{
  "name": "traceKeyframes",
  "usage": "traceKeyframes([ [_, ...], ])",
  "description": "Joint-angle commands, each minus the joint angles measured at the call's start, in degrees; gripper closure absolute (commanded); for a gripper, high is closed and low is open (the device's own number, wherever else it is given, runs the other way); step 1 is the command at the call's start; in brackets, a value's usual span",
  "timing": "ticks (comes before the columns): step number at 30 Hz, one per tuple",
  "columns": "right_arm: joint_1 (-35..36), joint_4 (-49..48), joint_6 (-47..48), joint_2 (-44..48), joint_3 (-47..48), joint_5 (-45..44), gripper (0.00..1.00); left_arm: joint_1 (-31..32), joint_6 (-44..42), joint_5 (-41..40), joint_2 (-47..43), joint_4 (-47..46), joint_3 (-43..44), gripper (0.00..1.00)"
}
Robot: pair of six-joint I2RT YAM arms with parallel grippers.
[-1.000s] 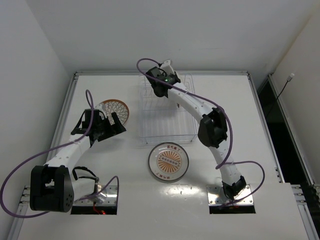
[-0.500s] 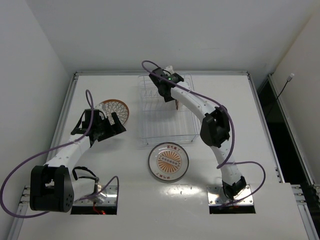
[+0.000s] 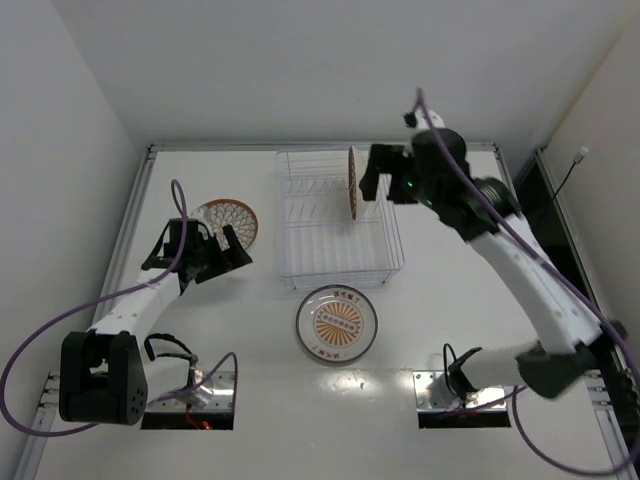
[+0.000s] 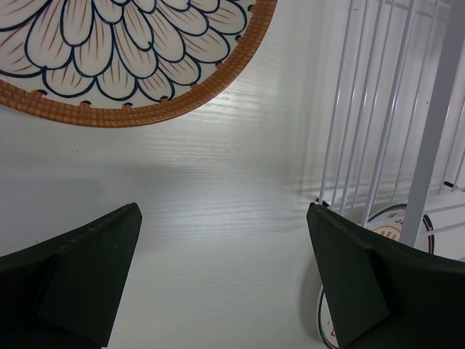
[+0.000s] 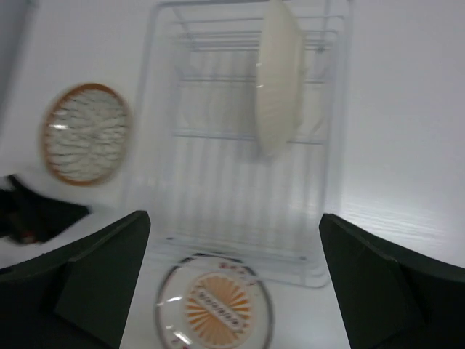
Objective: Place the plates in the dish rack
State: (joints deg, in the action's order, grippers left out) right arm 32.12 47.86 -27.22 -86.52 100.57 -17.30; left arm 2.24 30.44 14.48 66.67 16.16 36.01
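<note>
The dish rack (image 3: 330, 268) (image 5: 218, 174) stands at the table's back centre. One brown-rimmed plate (image 3: 352, 183) (image 5: 278, 80) stands on edge between its tines on the right side. A second brown-rimmed plate (image 3: 228, 220) (image 4: 145, 58) (image 5: 86, 133) lies flat left of the rack. The sunburst plate (image 3: 337, 322) (image 5: 216, 305) (image 4: 381, 227) lies flat in front of the rack. My right gripper (image 3: 372, 180) (image 5: 232, 283) hangs open high above the rack, holding nothing. My left gripper (image 3: 226, 246) (image 4: 225, 276) is open, low over bare table just in front of the flat brown plate.
The rack's white wires (image 4: 385, 109) rise close to my left gripper's right finger. The table (image 3: 450, 260) is white with a raised metal edge, and walls close in at the left and back. The left arm (image 5: 36, 214) shows dark in the right wrist view.
My right gripper opened and let go of the brown-rimmed plate, which now stands in the rack. That arm rose and swung to the right. The left arm has not moved.
</note>
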Motion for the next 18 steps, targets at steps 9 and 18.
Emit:
traceKeyframes([
  [9, -1.44, -19.91, -43.25, 49.94, -67.15, 27.66, 0.01, 1.10, -0.55, 1.08, 0.03, -1.75, 0.99, 0.03],
  [18, -1.97, -18.73, -59.96, 58.58, -86.75, 37.42, 0.08, 1.10, -0.55, 1.08, -0.49, -1.75, 0.99, 0.03],
])
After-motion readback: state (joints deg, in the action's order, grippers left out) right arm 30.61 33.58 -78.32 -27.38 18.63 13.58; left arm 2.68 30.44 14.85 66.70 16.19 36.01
